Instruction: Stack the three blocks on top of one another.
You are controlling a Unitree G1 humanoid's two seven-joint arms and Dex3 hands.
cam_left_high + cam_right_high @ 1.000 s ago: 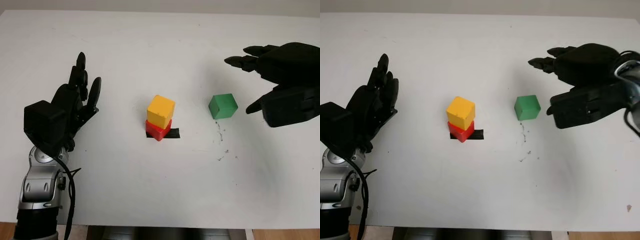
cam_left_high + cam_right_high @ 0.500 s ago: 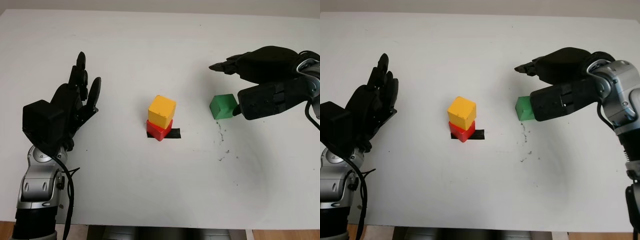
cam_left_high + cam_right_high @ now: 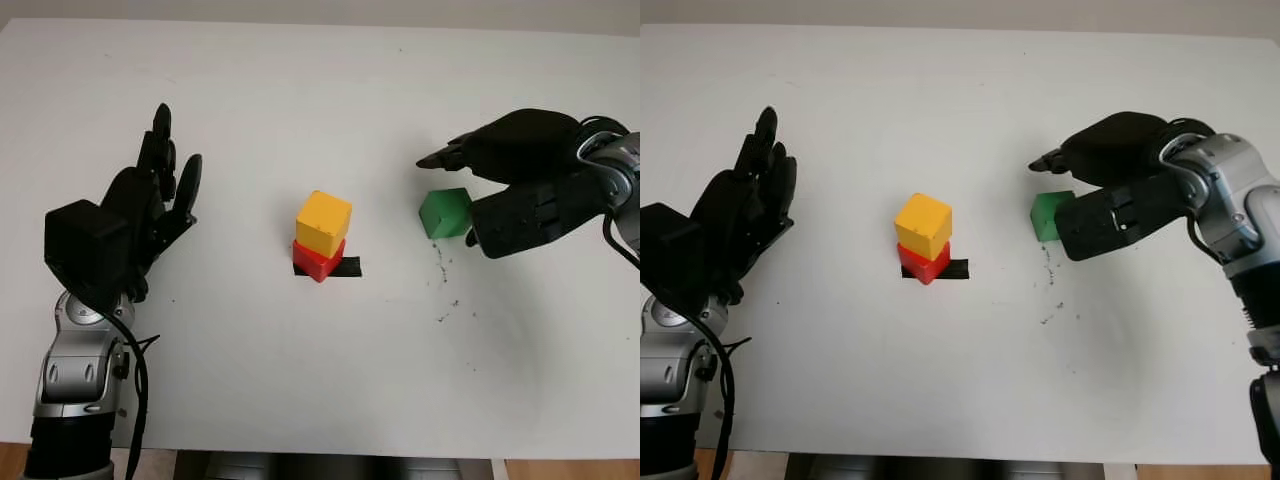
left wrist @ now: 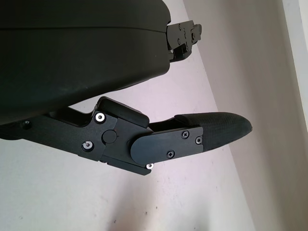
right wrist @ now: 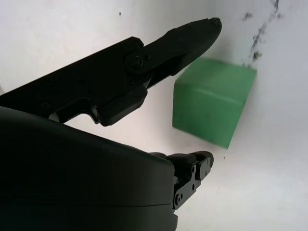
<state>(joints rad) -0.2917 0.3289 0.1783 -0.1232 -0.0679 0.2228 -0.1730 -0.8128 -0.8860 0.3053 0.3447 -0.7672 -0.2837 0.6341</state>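
On the white table (image 3: 300,400), the green cube block (image 3: 444,212) sits right of centre frame, just left of my right hand (image 3: 520,185), which brackets it unclenched, not yet gripping. The yellow-on-red stack (image 3: 321,235) waits at centre; my open left hand (image 3: 140,215) hovers far left.

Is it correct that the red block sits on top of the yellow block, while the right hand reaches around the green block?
Not quite: the left eye view shows the yellow block on top of the red block. The right hand does reach around the green block.
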